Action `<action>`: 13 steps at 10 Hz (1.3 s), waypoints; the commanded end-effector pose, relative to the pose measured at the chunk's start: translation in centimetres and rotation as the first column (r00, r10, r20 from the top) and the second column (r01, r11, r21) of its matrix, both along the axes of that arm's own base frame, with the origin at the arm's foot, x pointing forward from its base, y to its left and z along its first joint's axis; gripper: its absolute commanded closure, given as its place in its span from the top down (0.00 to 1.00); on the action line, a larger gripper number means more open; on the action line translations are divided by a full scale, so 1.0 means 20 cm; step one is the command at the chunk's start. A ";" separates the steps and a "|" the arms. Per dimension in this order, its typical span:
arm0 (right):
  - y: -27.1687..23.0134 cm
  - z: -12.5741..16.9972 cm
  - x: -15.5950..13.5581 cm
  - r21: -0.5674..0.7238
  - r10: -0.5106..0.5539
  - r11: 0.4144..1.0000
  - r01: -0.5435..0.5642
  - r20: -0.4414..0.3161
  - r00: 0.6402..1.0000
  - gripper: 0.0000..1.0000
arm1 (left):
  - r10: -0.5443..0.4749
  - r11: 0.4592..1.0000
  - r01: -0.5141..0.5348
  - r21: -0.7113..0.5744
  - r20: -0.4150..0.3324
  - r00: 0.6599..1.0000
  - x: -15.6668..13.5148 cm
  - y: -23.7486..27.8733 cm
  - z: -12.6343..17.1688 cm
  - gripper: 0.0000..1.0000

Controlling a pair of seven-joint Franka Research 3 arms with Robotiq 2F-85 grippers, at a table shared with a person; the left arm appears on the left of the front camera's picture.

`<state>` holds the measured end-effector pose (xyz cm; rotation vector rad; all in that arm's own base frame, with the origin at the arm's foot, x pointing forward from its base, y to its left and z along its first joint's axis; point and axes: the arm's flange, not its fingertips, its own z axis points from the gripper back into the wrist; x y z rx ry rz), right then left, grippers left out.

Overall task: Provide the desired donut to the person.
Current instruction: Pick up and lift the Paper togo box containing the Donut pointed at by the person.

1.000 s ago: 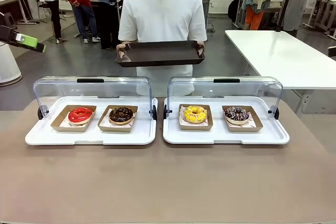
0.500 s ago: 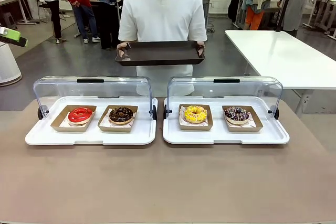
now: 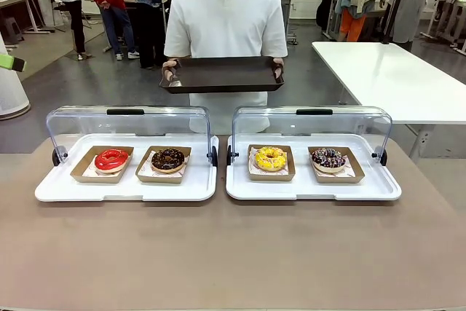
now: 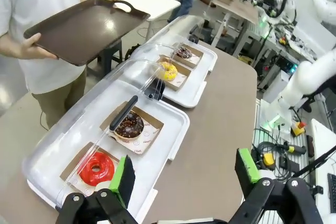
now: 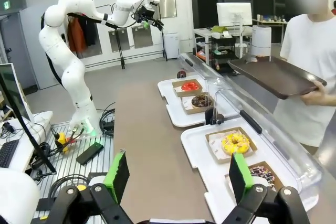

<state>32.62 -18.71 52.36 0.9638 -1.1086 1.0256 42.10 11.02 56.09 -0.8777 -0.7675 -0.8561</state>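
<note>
On the bench (image 3: 233, 253), the left case (image 3: 124, 190) and the right case (image 3: 313, 191) stand side by side. Each holds two donuts (image 3: 111, 159) side by side, with its lid (image 3: 127, 120) tipped back toward the far edge. Behind the bench, between the cases, the person (image 3: 226, 20) holds a serving tray (image 3: 222, 74).

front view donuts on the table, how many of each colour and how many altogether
red donut: 1
yellow donut: 1
chocolate donuts: 2
total: 4
</note>
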 end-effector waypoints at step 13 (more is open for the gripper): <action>0.03 0.01 0.01 -0.019 0.006 1.000 -0.006 -0.007 1.000 1.00 | -0.065 0.998 0.066 -0.004 0.127 0.990 -0.08 -0.07 -0.02 1.00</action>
